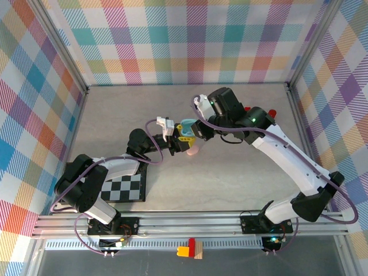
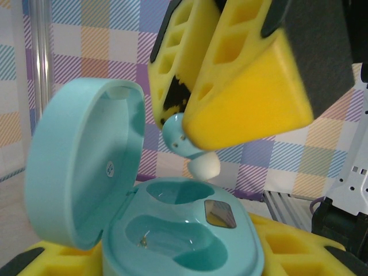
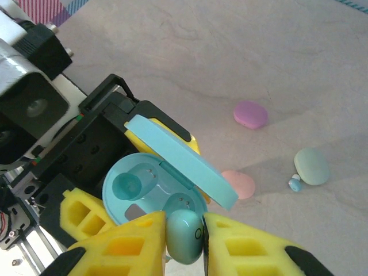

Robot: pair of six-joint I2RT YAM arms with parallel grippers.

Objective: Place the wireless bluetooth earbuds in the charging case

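Note:
My left gripper (image 1: 174, 131) is shut on the base of an open teal charging case (image 2: 190, 236). Its lid (image 2: 80, 167) stands up at the left, and both wells look empty. Yellow fingertips (image 2: 287, 253) flank the base. My right gripper (image 3: 185, 244) is shut on a teal earbud (image 3: 185, 236), pinched between yellow pads just over the case (image 3: 144, 184). In the left wrist view the earbud (image 2: 187, 141) hangs, white tip down, slightly above the far well. A second small blue earbud (image 3: 295, 184) lies on the table.
On the table beyond the case lie a purple case (image 3: 250, 114), a pink case (image 3: 238, 184) and a mint case (image 3: 311, 167). A checkerboard plate (image 1: 123, 187) sits by the left arm. Red pieces (image 1: 273, 112) lie behind the right arm.

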